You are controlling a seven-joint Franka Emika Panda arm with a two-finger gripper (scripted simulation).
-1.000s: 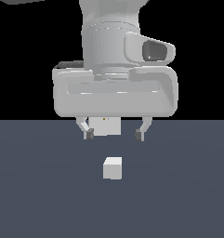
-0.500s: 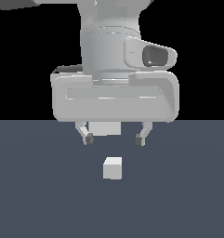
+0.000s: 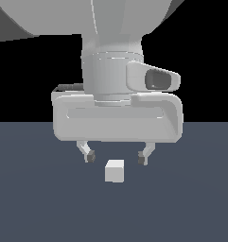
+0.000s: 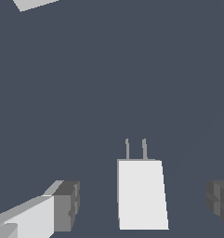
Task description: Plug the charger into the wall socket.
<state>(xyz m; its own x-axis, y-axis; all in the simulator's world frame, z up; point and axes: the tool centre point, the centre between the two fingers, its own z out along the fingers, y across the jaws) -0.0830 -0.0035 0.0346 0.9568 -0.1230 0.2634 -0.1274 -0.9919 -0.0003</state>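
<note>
Claw [image 3: 116,156] spread wide above the grey floor [image 3: 39,203], pinching nothing. The charger [image 3: 114,170] lies on the floor under the gap between the fingers [image 4: 64,205], prongs [image 4: 135,149] toward the far socket [image 4: 32,3].
</note>
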